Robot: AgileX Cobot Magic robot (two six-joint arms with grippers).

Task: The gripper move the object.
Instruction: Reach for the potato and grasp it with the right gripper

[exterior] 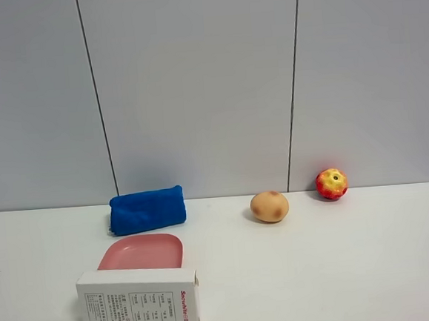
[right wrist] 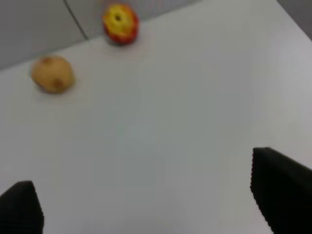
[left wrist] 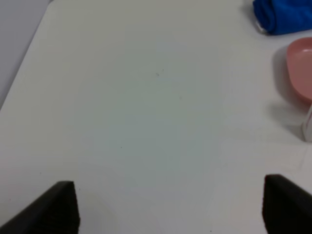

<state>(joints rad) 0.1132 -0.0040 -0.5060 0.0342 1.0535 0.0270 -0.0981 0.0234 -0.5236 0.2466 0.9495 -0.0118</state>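
The tan-orange potato-like object with a brownish blotch lies on the white table near the back wall, right of centre. It also shows in the right wrist view, far from the fingers. Neither arm shows in the exterior high view. My left gripper is open and empty over bare table; its black fingertips show at the frame's corners. My right gripper is open and empty, its black fingertips wide apart above the table.
A red-and-yellow apple sits right of the object, by the wall. A blue folded cloth lies at the back left. A pink dish lies in front of it, behind a white box at the table's front.
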